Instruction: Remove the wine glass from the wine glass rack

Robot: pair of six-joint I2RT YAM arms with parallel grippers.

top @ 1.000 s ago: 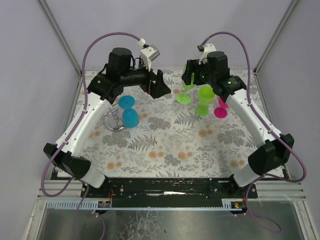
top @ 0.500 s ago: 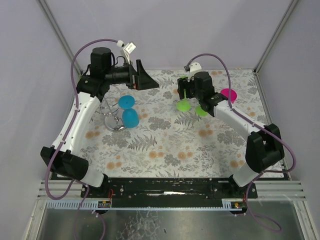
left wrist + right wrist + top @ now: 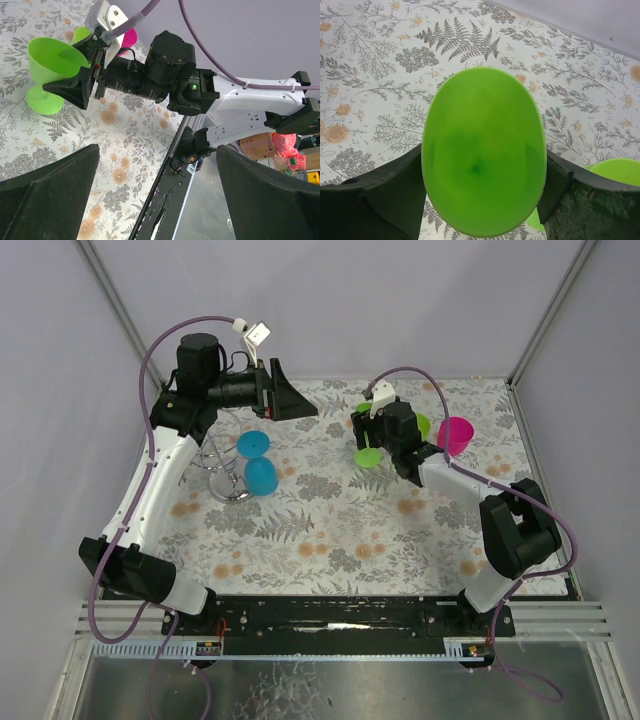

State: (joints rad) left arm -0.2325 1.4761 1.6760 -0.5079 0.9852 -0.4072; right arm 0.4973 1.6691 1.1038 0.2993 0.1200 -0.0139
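The wire rack (image 3: 222, 468) stands at 9 o'clock on the flowered surface (image 3: 330, 530). One blue wine glass hangs upside down from its arms on the 3 o'clock side, and the inside of its bowl cannot be seen. The left gripper (image 3: 293, 400) hangs above 11 o'clock, fingers wide and holding nothing, while the right gripper (image 3: 484, 165), near 1 o'clock, grips the empty bowl of a green glass (image 3: 480, 115), with a second green glass (image 3: 421, 426) and a pink glass (image 3: 455, 435) just beside it.
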